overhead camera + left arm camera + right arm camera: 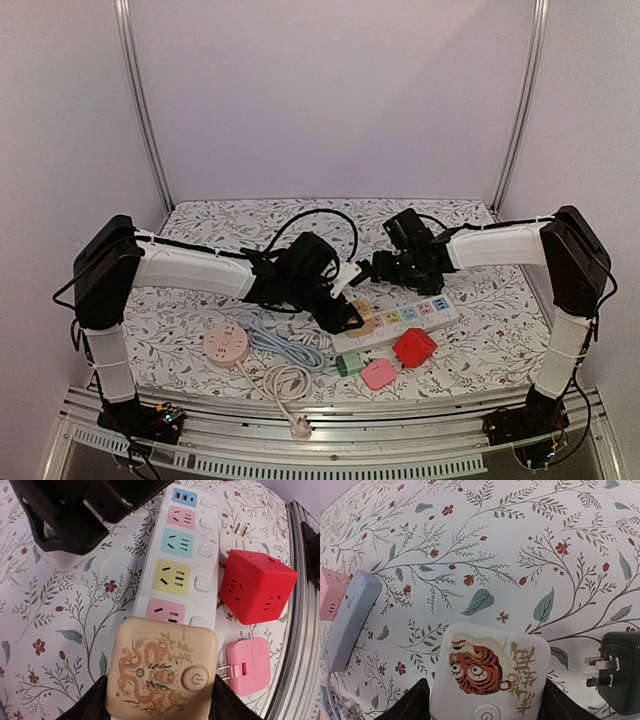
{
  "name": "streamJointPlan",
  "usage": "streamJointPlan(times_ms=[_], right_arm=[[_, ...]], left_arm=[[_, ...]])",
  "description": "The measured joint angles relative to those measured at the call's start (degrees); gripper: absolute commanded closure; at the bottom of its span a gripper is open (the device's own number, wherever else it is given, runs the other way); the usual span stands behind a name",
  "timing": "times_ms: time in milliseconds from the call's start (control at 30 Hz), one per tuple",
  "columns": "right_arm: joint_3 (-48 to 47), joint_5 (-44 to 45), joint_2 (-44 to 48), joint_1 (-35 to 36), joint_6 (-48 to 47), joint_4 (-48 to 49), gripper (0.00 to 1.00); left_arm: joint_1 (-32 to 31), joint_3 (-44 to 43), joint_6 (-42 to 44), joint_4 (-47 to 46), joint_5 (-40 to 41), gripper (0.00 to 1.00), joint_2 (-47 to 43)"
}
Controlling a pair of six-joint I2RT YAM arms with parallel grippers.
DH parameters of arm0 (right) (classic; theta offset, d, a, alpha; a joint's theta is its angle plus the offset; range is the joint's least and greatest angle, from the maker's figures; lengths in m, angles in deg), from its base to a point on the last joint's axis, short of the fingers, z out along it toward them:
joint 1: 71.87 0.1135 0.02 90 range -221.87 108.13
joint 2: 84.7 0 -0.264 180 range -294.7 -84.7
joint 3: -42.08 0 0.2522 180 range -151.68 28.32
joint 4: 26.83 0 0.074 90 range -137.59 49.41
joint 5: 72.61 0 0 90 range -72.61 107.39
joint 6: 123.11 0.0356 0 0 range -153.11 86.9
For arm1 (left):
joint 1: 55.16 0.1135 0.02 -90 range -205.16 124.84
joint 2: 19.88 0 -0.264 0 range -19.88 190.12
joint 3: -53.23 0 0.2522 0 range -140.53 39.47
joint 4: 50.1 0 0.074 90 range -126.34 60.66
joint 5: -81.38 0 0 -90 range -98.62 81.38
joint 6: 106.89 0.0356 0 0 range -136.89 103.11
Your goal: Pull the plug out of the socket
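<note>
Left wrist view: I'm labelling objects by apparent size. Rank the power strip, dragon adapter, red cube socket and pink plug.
Largest: power strip and dragon adapter, about alike; the adapter sits nearest the camera, so unranked.
Then: red cube socket.
Smallest: pink plug.

Even diffuse light from above, bright throughout, soft faint shadows on the table (480, 335), overhead view slightly soft, wrist views sharp, mild wide-angle edge distortion.
</note>
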Motion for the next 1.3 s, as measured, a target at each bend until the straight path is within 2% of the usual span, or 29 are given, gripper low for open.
streamJointPlan(times_ms=[500, 833, 900, 967, 1100, 1300], right_arm=[[1.0, 1.3, 0.6, -0.1, -0.6, -1.5, 0.1], [3.1, 4.5, 8.6, -0.1, -2.8, -5.8, 0.07], [4.1, 4.8, 10.8, -0.1, -3.2, -6.3, 0.07], [5.3, 4.7, 13.1, -0.1, -3.7, -6.8, 0.08], [7.9, 4.4, 17.2, 0.2, -4.6, -7.5, 0.07], [10.8, 4.6, 22.6, 3.4, -6.6, -8.1, 0.05]], left_arm=[[0.0, 0.0, 0.0, 0.0, 0.0, 0.66, 0.0], [0.0, 0.0, -0.2, -0.2, 0.0, 0.65, 0.0], [0.0, 0.1, -0.5, -0.5, 0.0, 0.52, 0.0], [0.0, 0.3, -0.8, -0.9, 0.0, 0.28, 0.0], [0.0, 1.4, -2.2, -1.4, 0.1, 0.02, 0.0], [0.0, 4.9, -3.5, -1.2, 0.1, 0.01, -2.5]])
